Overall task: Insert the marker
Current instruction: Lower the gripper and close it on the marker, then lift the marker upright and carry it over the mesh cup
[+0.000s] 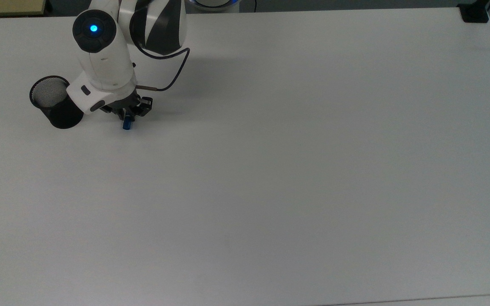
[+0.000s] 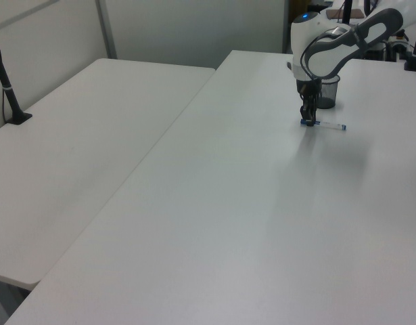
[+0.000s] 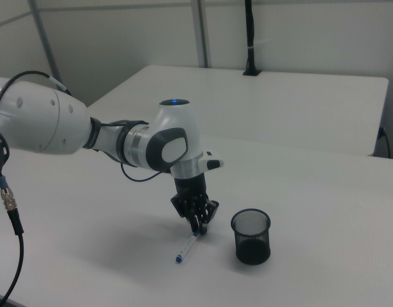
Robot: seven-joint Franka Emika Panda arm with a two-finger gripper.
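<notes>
The marker (image 1: 126, 124) lies flat on the white table (image 1: 270, 170), with just its blue cap end poking out from under the arm in the top view. In the left view the marker (image 2: 329, 126) runs rightwards from the gripper (image 2: 308, 120). My gripper (image 1: 128, 115) is down at table level, shut on the marker near the cap end. In the right view the gripper (image 3: 200, 229) pinches the upper end of the marker (image 3: 185, 249). The black mesh cup (image 1: 60, 114) stands upright just to the top view's left of the gripper. The cup (image 3: 251, 236) sits to the right view's right of it.
A black clamp (image 1: 474, 12) sits at the table's far right corner in the top view. A second white table (image 2: 72, 135) with a black post (image 2: 8, 81) adjoins on the left view's left. A cable (image 3: 11, 211) hangs at the right view's left edge.
</notes>
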